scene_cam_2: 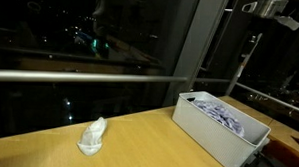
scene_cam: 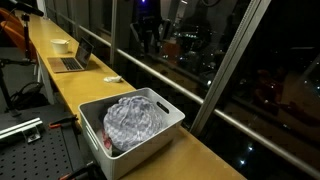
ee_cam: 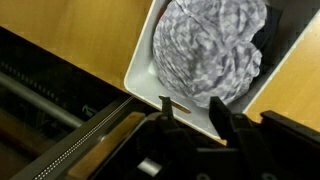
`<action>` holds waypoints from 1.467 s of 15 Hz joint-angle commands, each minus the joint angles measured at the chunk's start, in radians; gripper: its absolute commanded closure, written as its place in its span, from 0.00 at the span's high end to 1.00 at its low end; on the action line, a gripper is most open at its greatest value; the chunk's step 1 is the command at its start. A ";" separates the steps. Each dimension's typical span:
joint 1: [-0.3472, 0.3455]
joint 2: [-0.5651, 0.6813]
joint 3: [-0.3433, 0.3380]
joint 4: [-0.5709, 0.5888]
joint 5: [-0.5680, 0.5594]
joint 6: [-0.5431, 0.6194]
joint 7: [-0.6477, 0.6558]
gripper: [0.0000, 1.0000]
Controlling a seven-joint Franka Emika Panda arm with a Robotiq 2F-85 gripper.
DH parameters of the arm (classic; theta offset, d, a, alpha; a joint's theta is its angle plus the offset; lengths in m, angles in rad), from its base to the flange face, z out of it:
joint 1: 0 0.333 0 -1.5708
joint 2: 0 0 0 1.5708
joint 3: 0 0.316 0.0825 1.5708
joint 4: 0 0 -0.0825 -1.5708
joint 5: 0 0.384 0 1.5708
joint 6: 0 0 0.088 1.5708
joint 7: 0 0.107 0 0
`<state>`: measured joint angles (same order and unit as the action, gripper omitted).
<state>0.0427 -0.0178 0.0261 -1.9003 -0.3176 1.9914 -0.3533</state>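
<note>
We are looking down through the wrist view at the gripper point(ee_cam: 197, 115), which is hanging above the near edge of a white bin point(ee_cam: 138, 70). Its jaws are standing partly apart with nothing between them, and the two dark fingers point(ee_cam: 168, 108) are touching neither the bin nor anything in it. Directly beneath them a checked grey-and-white cloth point(ee_cam: 205, 50) is lying bunched up inside the bin and filling most of it, with something dark showing beside it at the far wall; we cannot tell what that is. In both exterior views the bin is sitting on a long wooden counter point(scene_cam: 200, 150) running along a dark window, and the cloth is mounding up to about the rim. In an exterior view a small crumpled white rag point(scene_cam_2: 92, 137) is lying on the counter, well apart from the bin. Farther along the counter, a laptop point(scene_cam: 75, 58) is standing open near a pale cup point(scene_cam: 60, 44).
</note>
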 commanded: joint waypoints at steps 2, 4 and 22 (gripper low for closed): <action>0.025 0.049 0.034 0.088 -0.005 -0.038 0.014 0.81; 0.045 0.085 0.054 0.127 -0.006 -0.040 0.023 0.96; 0.358 0.631 0.164 0.613 -0.061 -0.135 0.088 1.00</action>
<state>0.3633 0.5245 0.1900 -1.4039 -0.3486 1.9157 -0.2528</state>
